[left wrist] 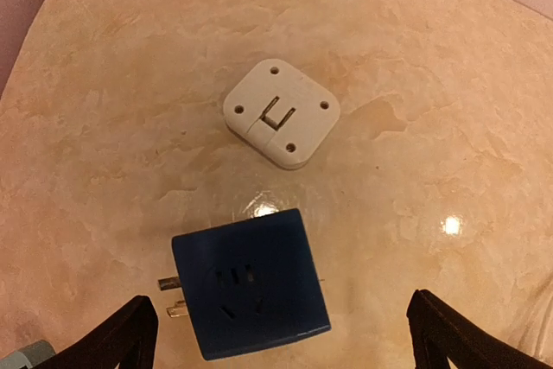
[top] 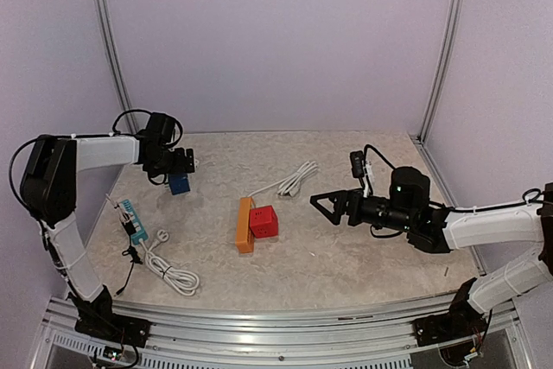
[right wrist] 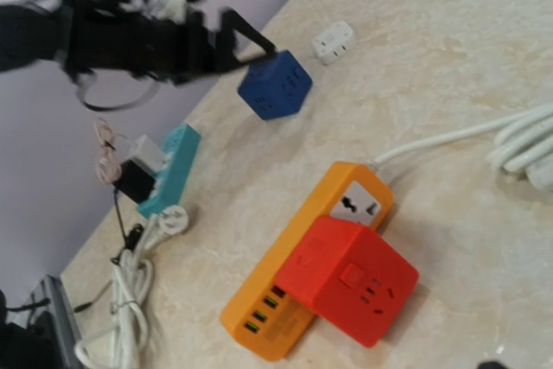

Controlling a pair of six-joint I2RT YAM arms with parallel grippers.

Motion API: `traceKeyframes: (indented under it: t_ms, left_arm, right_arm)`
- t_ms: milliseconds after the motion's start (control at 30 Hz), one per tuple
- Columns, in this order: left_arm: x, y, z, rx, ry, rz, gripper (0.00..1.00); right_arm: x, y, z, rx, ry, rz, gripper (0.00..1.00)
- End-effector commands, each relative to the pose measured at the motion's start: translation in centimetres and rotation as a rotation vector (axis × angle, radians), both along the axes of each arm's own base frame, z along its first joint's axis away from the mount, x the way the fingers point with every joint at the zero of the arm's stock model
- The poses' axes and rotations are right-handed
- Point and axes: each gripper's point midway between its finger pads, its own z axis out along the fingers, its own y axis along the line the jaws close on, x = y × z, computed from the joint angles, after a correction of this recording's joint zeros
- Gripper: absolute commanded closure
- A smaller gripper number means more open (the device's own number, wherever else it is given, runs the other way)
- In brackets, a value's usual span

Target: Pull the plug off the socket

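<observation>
**Blue Cube Sits Between Two Open Fingers**

The counter [top: 346, 248] is big and looks like pale stone. Two arms reach over it. The left hand [top: 180, 172] hangs over the back left part. Its fingers [left wrist: 130, 334] are wide apart and grip nothing. The right hand [top: 327, 205] is on the right side, well above the counter. Its fingers are spread too, and it holds nothing.

An orange strip [top: 245, 225] lies in the middle. Its long side runs from near to far. A red cube [top: 263, 222] is plugged into it and touches its right side. A teal strip [top: 134, 220] lies near the left arm, beside a loose white cord [top: 173, 274].

The blue cube plug [left wrist: 251, 291] sits on the counter between the left fingers. All its sides look the same length. Its holes face up. Its two metal pins [left wrist: 171, 295] point left in the left wrist view, close to one finger.

A small white plug [left wrist: 281, 114] lies flat just past the cube, apart from it.

From above, the left hand hides part of the cube. The thing plugged into the teal strip is too blurry to name.
</observation>
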Motion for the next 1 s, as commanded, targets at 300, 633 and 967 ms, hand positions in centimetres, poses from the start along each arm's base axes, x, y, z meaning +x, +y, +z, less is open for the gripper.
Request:
traceKeyframes:
  t_ms: [300,633,967]
  left_arm:
    - [-12.6,-15.9,0.8,-0.129,0.004,-0.483,0.01]
    - [-17.9,-19.7,-1.9,-0.231,0.090,-0.546,0.14]
    - [-18.2,-21.3,-4.2,-0.252,0.142,-0.570,0.20]
  right_arm:
    - [1.6,1.6,-1.7,-0.194,-0.070,0.062,0.01]
    - [2.5,3.4,-4.8,-0.282,-0.116,0.169,0.03]
    - [2.7,4.1,-7.7,-0.374,-0.210,0.259,0.07]
